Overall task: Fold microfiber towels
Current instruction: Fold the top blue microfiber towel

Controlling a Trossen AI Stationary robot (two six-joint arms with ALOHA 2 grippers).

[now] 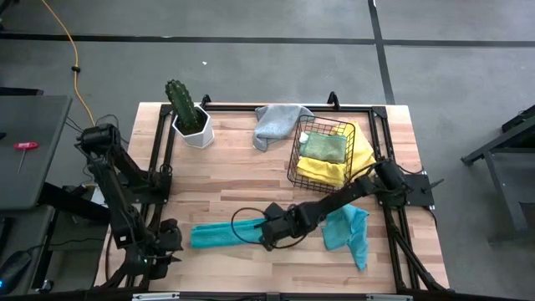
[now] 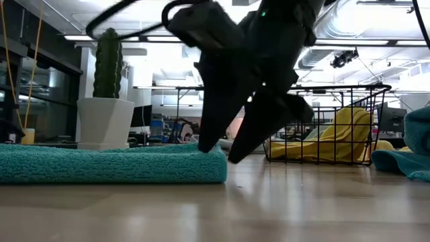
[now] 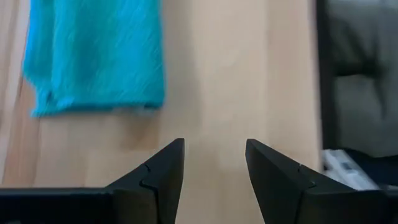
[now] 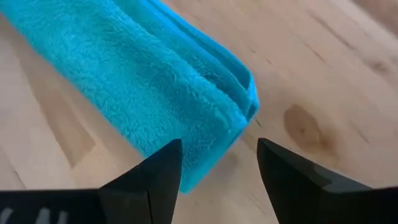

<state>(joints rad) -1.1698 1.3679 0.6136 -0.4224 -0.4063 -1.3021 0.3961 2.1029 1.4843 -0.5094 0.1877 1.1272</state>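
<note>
A teal towel (image 1: 219, 235), folded into a long narrow strip of several layers, lies flat on the wooden table near its front edge. My right gripper (image 4: 217, 149) stands open at the strip's right end (image 4: 239, 106), pointing steeply down. In the low view its two fingertips (image 2: 218, 153) straddle that end just above the table. My left gripper (image 3: 214, 149) is open over bare wood, a little short of the strip's left end (image 3: 93, 62). A second teal towel (image 1: 348, 232) lies crumpled to the right. My right gripper has one fingertip (image 2: 203, 146) right at the top corner of the teal strip's right end; whether it touches the cloth I cannot tell. The strip lies flat on the table, with nothing pinched between the fingers.
A black wire basket (image 1: 294, 163) at the back right holds a light green towel (image 1: 324, 147) and a yellow one (image 1: 334, 170). A grey towel (image 1: 276, 124) lies crumpled behind it. A cactus in a white pot (image 1: 191, 119) stands at the back left. Bare wood lies mid-table.
</note>
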